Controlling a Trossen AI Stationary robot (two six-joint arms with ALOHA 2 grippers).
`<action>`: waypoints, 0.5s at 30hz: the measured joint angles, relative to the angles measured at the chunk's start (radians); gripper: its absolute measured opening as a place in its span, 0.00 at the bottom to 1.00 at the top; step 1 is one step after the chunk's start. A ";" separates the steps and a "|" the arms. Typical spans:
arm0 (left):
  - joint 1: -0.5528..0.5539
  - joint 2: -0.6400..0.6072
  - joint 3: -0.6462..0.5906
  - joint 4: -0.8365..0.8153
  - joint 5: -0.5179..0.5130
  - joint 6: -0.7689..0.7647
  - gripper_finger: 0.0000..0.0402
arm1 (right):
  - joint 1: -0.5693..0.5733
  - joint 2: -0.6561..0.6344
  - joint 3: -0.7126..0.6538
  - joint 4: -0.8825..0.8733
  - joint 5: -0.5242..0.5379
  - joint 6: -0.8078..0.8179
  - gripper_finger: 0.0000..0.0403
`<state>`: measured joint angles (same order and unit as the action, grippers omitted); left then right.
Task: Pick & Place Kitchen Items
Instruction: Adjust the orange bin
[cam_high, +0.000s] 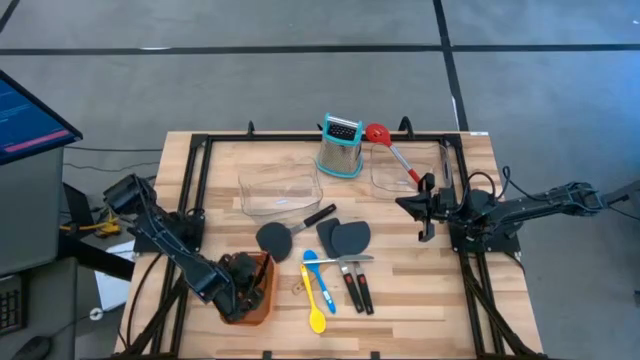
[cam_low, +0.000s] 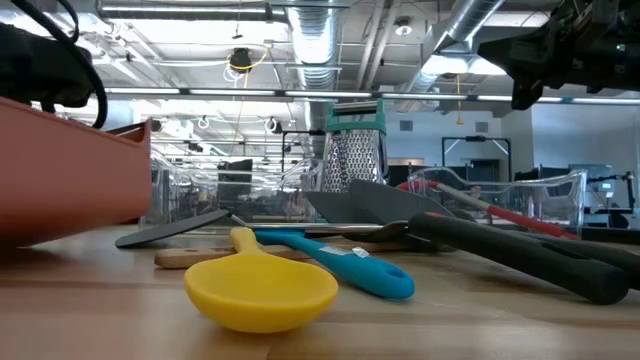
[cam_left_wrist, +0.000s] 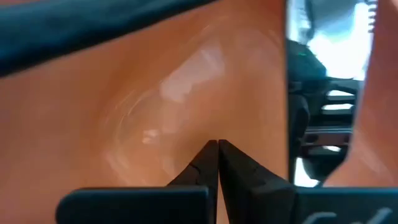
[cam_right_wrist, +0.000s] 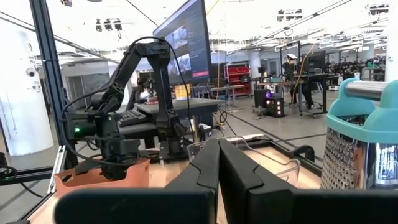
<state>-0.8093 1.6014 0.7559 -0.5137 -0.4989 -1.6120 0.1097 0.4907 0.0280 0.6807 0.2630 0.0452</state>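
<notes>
High view: left gripper (cam_high: 243, 285) clenched empty inside the orange tray (cam_high: 262, 310) at the desk's (cam_high: 420, 300) near left; yellow spoon (cam_high: 316, 312) and blue spoon (cam_high: 317, 279) lie just right; right gripper (cam_high: 412, 205) clenched empty, hovering farther right.

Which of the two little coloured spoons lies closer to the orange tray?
The yellow spoon. It lies just left of the blue spoon, on the side toward the orange tray where the left gripper sits.
</notes>
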 joint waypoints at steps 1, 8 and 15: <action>-0.001 0.001 0.000 0.013 0.001 0.001 0.00 | 0.000 0.000 0.000 0.000 0.000 0.000 0.00; -0.003 0.002 0.001 0.025 0.006 0.009 0.00 | 0.001 0.000 0.000 0.000 0.000 0.000 0.00; -0.003 0.003 0.016 0.027 0.013 0.026 0.00 | 0.001 0.000 0.000 0.000 0.000 -0.001 0.00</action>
<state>-0.8120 1.6047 0.7716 -0.4867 -0.4864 -1.5862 0.1108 0.4906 0.0280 0.6807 0.2630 0.0440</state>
